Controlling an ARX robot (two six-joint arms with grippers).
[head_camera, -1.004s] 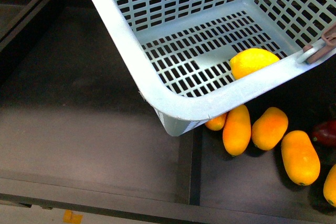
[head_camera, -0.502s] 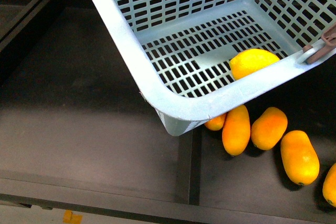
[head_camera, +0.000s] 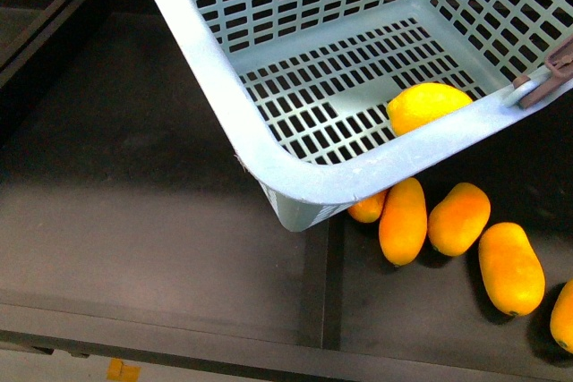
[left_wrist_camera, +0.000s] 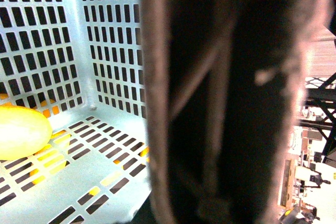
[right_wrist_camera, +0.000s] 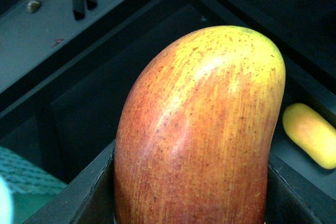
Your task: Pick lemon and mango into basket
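The basket [head_camera: 215, 87] fills the upper half of the front view, tilted, and sits slightly further left than a second ago. Under it lies the dark bench [head_camera: 134, 221]. The dark red fruit then at the right edge is gone. The right pincer [right_wrist_camera: 191, 203] pinches the mango [right_wrist_camera: 199, 124] upright, mid-frame. I cannot tell the left pincer's state. Five yellow-orange fruits [head_camera: 403, 221] lie lower right. One lemon [head_camera: 428, 105] rests on the basket floor.
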